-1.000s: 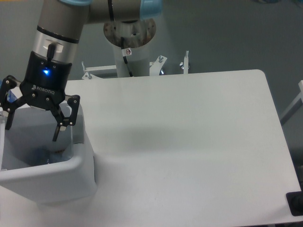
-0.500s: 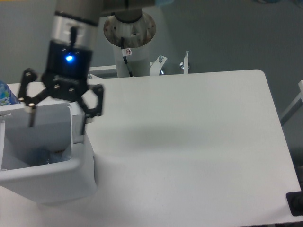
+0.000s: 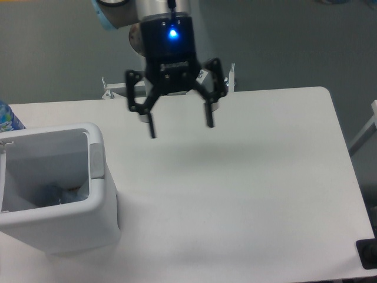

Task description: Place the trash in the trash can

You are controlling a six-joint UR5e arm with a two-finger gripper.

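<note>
The white trash can (image 3: 100,219) stands at the table's left front, a pale grey tab (image 3: 96,161) on its right side. Deep inside it I make out a clear plastic bottle (image 3: 56,194) lying on the bottom; the carton cannot be made out. My gripper (image 3: 181,124) hangs open above the table's rear middle, well to the right of the can, with nothing between its fingers (image 3: 209,115).
A blue-patterned bottle (image 3: 8,118) peeks in at the left edge behind the trash can. The white table (image 3: 247,188) stretches to the right; a dark object (image 3: 369,254) sits at its front right corner. The arm's base post (image 3: 171,82) rises behind the table.
The gripper rose out of the trash can and swung right to the table's rear middle, staying open and empty. The blue-patterned bottle came into view.
</note>
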